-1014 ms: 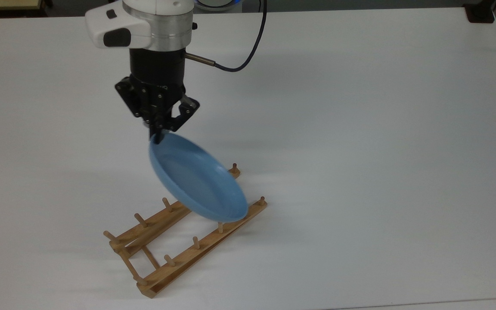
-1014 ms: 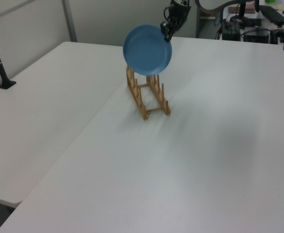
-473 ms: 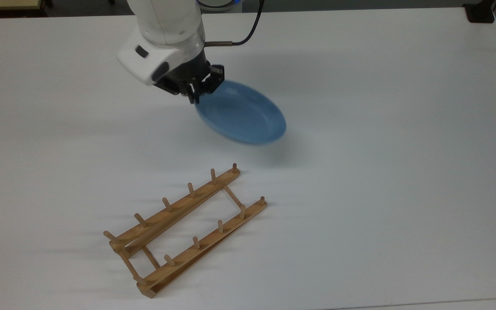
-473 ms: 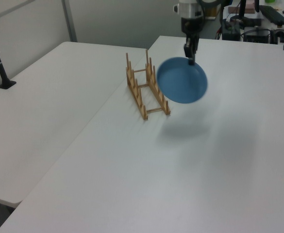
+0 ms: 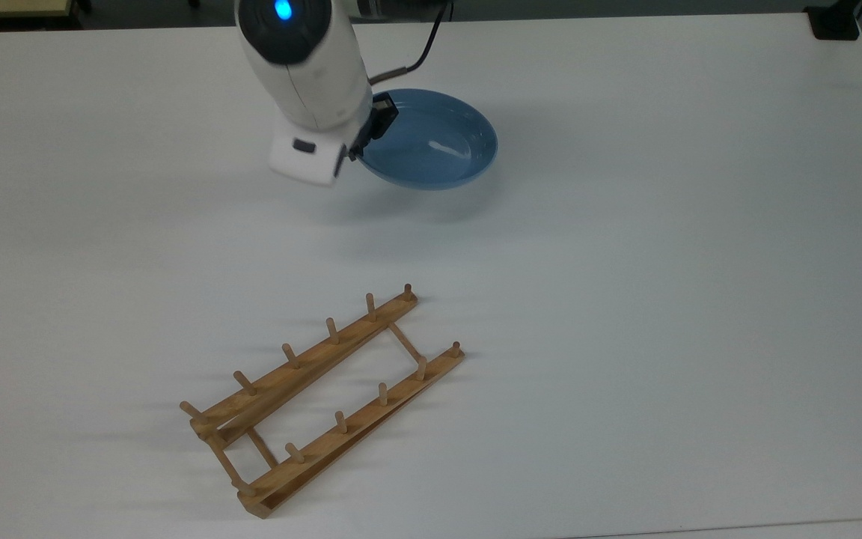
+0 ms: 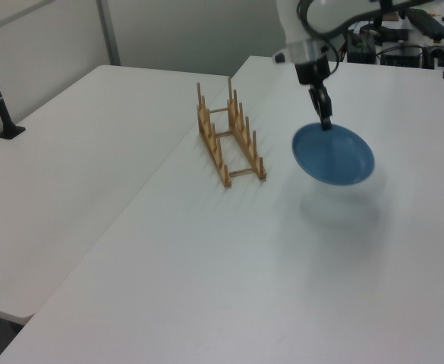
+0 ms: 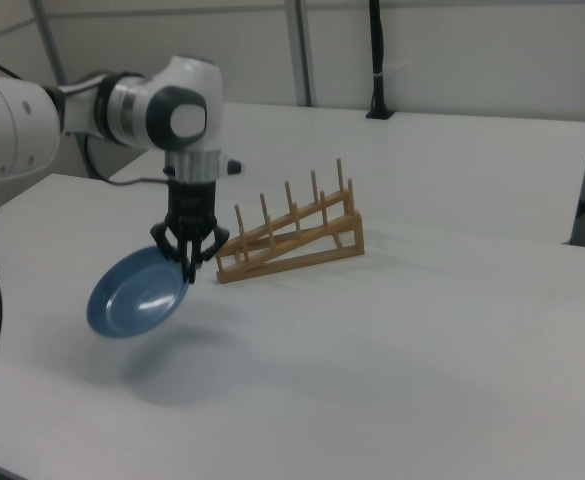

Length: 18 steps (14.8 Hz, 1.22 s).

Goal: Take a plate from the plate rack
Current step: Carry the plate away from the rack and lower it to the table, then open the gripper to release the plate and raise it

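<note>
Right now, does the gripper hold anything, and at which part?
Yes: the gripper holds the blue plate by its rim, above the table.

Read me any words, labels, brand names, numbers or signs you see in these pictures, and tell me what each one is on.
No readable text anywhere.
The plate is plain blue, unmarked.
The plate rack is bare wood, no label.
The gripper, shut on the plate's rim, shows no legible marking.
The table is plain white.
</note>
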Tool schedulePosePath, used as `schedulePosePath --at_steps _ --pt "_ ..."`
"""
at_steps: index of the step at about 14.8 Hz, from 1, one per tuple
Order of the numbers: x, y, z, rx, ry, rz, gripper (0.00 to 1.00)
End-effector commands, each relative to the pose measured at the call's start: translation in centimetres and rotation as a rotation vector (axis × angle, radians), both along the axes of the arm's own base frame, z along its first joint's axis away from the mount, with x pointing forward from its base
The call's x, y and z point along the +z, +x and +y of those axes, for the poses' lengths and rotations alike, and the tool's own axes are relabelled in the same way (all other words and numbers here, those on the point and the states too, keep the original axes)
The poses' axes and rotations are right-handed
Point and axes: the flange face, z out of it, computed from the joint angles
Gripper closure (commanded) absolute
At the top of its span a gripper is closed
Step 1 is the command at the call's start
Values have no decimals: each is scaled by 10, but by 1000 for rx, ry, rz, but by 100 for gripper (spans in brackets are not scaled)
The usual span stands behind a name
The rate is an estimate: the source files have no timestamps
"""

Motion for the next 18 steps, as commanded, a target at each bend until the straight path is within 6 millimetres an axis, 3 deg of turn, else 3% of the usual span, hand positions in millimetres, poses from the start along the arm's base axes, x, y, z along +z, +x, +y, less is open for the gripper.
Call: schedulePosePath --at_steps 1,5,10,11,12,13,14,16,18 --pt "-46 -6 6 149 8 96 99" --pt "-92 -5 3 260 57 163 99" --pt "-104 -3 -1 244 -17 180 77" --pt "-102 -2 -1 209 -35 174 70" --pt "-97 -1 -2 167 -57 165 54" --pt "-87 3 -2 119 -96 145 39" --pt "-75 6 -4 74 -147 122 34" --pt "-47 7 1 -2 -228 62 4" --pt "-17 5 5 -68 -267 4 0"
